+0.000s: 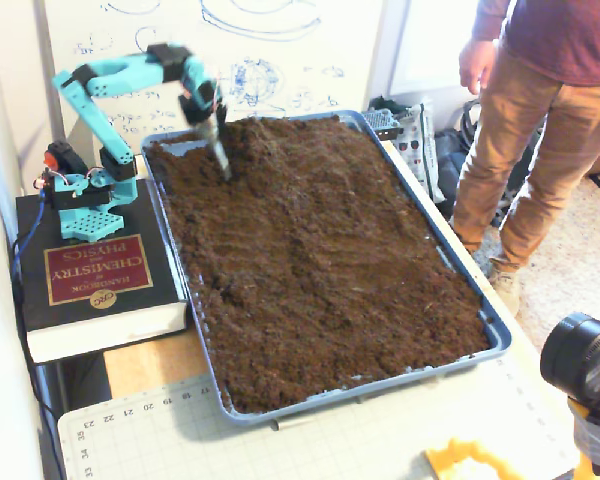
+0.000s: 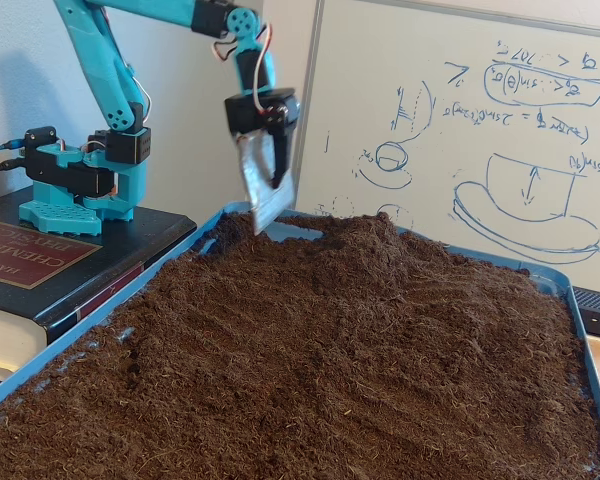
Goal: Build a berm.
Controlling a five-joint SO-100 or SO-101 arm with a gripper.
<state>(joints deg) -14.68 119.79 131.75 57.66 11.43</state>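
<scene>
Landmark: the blue tray (image 1: 492, 330), filled nearly rim to rim with dark crumbly soil.

The teal arm sits on a thick chemistry handbook (image 1: 95, 280) just beside the tray's near-arm long edge; judged purpose: the book lifts the base so the arm can reach down over the rim.

The gripper (image 2: 265, 205) hangs above the tray's far corner nearest the arm base, clear of the soil. It carries a flat grey metal blade (image 2: 258, 185), pointing down. Whether the jaws clamp that blade or it is fixed to a finger, I cannot tell; jaw opening unreadable in both fixed views.

The berm (image 2: 365, 245) is a rounded mound at the tray's far end, just beside the blade and away from the arm base, standing higher than the surrounding bed. Beside it, in the corner under the blade, bare blue tray floor shows; probably the source of the piled soil.

A standing person (image 1: 540, 110) is beyond the tray's opposite long edge, well apart from the arm.
</scene>
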